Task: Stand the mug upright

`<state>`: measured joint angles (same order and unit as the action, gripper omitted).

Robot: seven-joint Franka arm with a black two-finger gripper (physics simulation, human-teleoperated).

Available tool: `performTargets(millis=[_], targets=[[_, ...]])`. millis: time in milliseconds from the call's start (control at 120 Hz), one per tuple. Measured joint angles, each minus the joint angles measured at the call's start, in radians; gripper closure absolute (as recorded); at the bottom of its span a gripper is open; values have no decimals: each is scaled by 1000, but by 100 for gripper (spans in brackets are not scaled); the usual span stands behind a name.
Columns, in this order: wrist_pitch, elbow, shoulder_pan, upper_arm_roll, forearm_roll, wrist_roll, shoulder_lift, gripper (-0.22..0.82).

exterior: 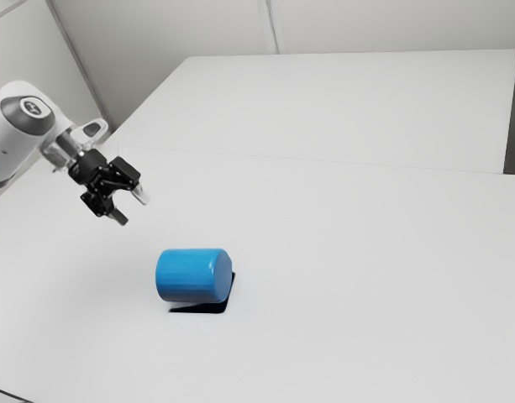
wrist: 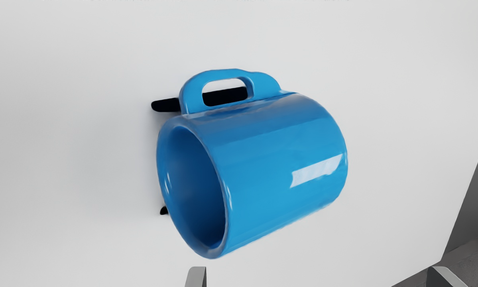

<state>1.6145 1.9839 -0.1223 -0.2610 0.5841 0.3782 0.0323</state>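
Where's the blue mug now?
On the exterior view's left, the blue mug lies on its side on the white table, lower than the open gripper.

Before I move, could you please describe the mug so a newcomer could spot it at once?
Start at the broad white table, then find the black gripper toward the exterior view's left. Below it, a little toward the exterior view's right, the mug lies on its side; its glossy blue body and looped handle set it apart from the black gripper.
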Motion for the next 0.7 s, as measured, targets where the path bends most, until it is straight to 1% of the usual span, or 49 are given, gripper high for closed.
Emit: performTargets(millis=[83, 233, 392, 533, 700], targets=[[22, 45, -16, -4, 56, 46, 39, 0], [72, 122, 13, -6, 157, 128, 88, 0], [104, 190, -14, -6, 244, 202, 99, 0], [110, 238, -27, -6, 348, 266, 109, 0], [78, 286, -26, -6, 454, 336, 120, 0]])
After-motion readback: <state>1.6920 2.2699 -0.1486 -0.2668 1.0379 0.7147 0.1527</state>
